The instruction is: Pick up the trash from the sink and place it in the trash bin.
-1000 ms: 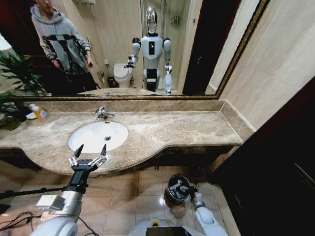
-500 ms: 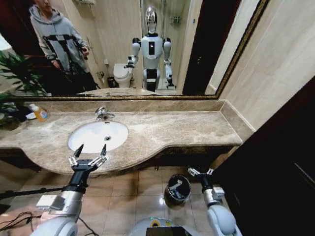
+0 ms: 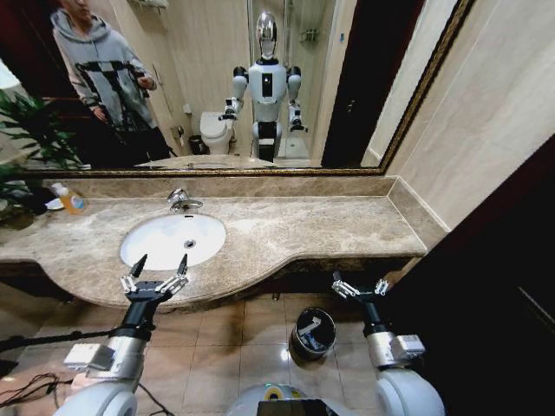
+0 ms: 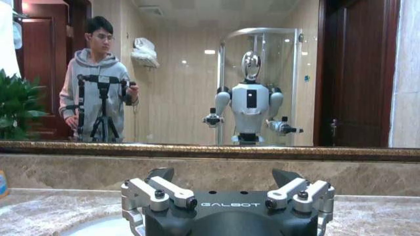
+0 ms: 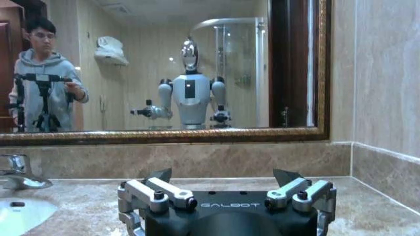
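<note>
Marble surface (image 3: pixel 286 230) crosses the middle of the head view, with the white sink (image 3: pixel 172 239) at centre left beneath a chrome faucet (image 3: pixel 180 200). The left end effector (image 3: pixel 155 274) hangs at lower left by the surface's front edge, fingers spread and empty. The right end effector (image 3: pixel 360 287) sits at lower right, also spread and empty. The trash bin (image 3: pixel 313 333) stands on the floor at lower centre with pale trash (image 3: pixel 316 325) inside.

Left wrist view: the left end effector (image 4: pixel 223 181) at the bottom, gaping, facing the mirror.

Right wrist view: the right end effector (image 5: pixel 223 181) at the bottom, gaping; sink (image 5: pixel 19 212) at lower left.
</note>
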